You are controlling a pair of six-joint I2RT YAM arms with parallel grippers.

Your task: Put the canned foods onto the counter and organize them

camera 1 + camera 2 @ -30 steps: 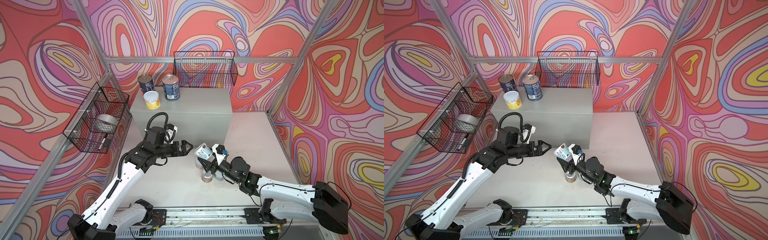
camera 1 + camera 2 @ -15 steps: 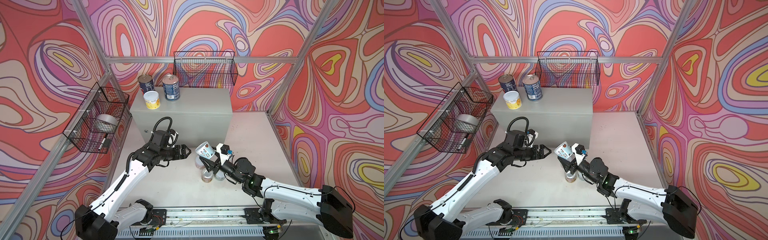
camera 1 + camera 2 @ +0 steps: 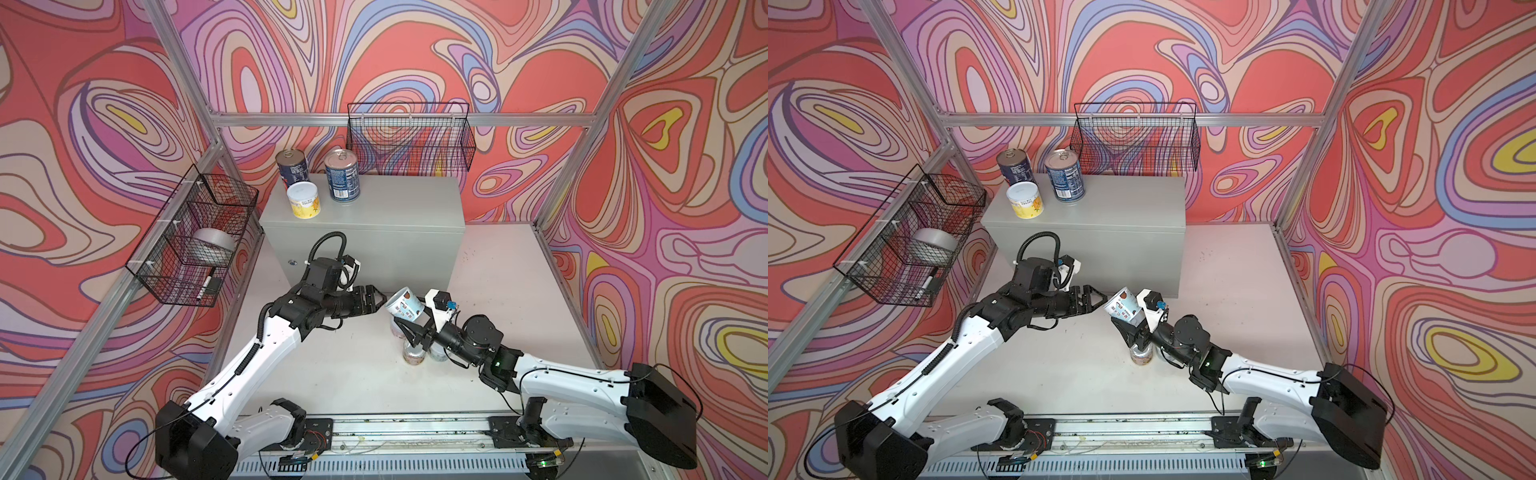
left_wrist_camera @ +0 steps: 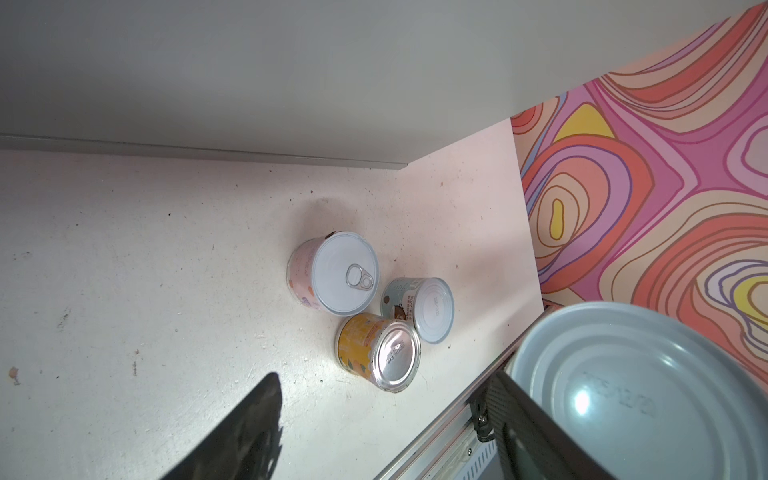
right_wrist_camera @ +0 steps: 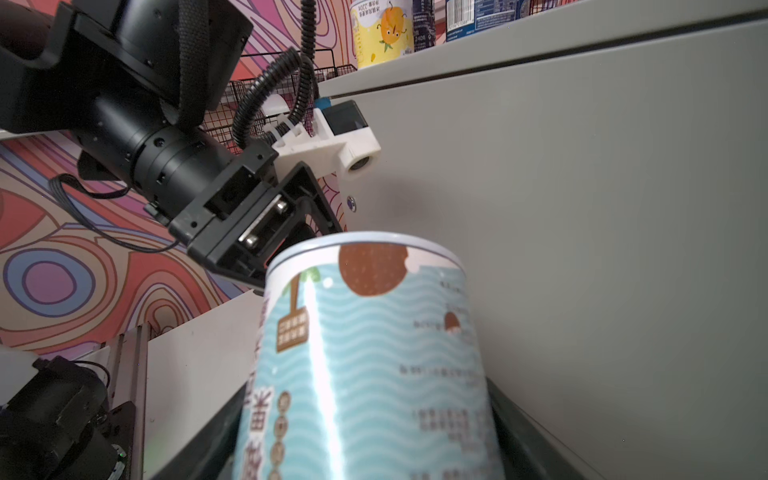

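My right gripper (image 3: 417, 323) is shut on a pale-blue-labelled can (image 3: 405, 306) (image 5: 365, 353), held tilted above the table in front of the counter (image 3: 395, 208). My left gripper (image 3: 376, 300) (image 4: 384, 376) sits just left of that can's silver end (image 4: 623, 395), fingers apart with nothing between them. One finger (image 4: 523, 415) lies beside the can's rim. On the counter's left end stand two tall dark-blue cans (image 3: 293, 170) (image 3: 341, 176) and a short yellow one (image 3: 304, 200). A pink (image 4: 332, 274), a teal (image 4: 419, 307) and a yellow can (image 4: 378, 353) stand clustered on the table under the right gripper.
A black wire basket (image 3: 195, 237) on the left wall holds a grey tape roll (image 3: 212, 245) and a marker. A second wire basket (image 3: 409, 137) hangs behind the counter. The arms' rail (image 3: 374, 432) runs along the table's front edge.
The left gripper has moved down to the held can's end, and its jaws have narrowed. The right gripper has stayed in place with the can.
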